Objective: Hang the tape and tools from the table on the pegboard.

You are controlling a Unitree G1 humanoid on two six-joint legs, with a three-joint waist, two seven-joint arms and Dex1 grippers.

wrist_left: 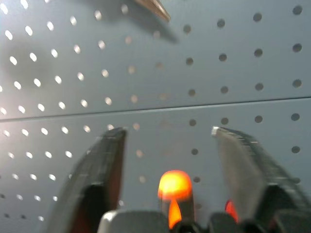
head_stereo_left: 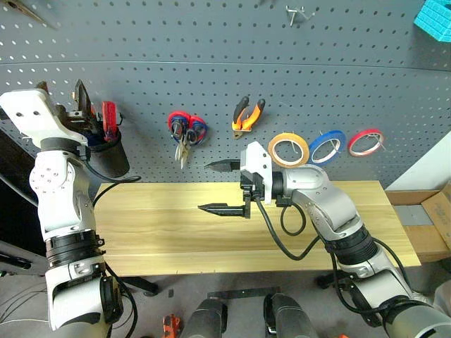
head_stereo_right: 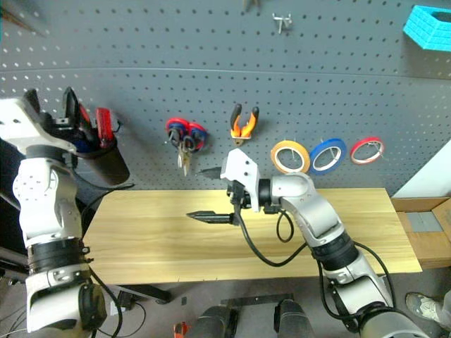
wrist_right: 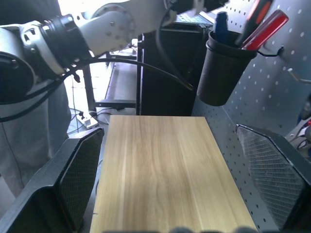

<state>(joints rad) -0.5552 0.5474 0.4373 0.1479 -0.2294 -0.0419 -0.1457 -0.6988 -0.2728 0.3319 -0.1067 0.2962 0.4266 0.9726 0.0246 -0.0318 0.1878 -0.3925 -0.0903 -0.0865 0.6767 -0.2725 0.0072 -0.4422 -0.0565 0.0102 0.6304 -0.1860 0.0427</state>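
— What are you seeing around your left end effector [head_stereo_left: 83, 105]?

— You are looking at it raised at the black cup [head_stereo_left: 109, 156] hanging on the pegboard [head_stereo_left: 211, 49]. Its fingers [wrist_left: 104, 165] are standing spread in the left wrist view, with an orange-topped handle [wrist_left: 175, 187] sitting between them, touching neither as far as you can tell. A red handle [head_stereo_left: 108, 120] is poking out of the same cup right beside the fingers, so that spot is crowded.

— And your right one?

— Your right end effector [head_stereo_left: 220, 186] is hovering over the counter [head_stereo_left: 176, 232], pointing toward the robot's left, its fingers spread wide and gripping nothing. The plank under it is lying bare in the right wrist view.

— Where are the task things sitting?

— The blue tape [head_stereo_left: 328, 146] is hanging on the pegboard between a yellow tape ring [head_stereo_left: 288, 149] and a red tape ring [head_stereo_left: 366, 142]. The pliers [head_stereo_left: 248, 116] are hanging above the right end effector. The red-and-blue scissors [head_stereo_left: 186, 132] are hanging to their left. A metal hook [head_stereo_left: 296, 13] is sticking out near the board's top, and a cyan block [head_stereo_left: 435, 17] is sitting in the upper corner.
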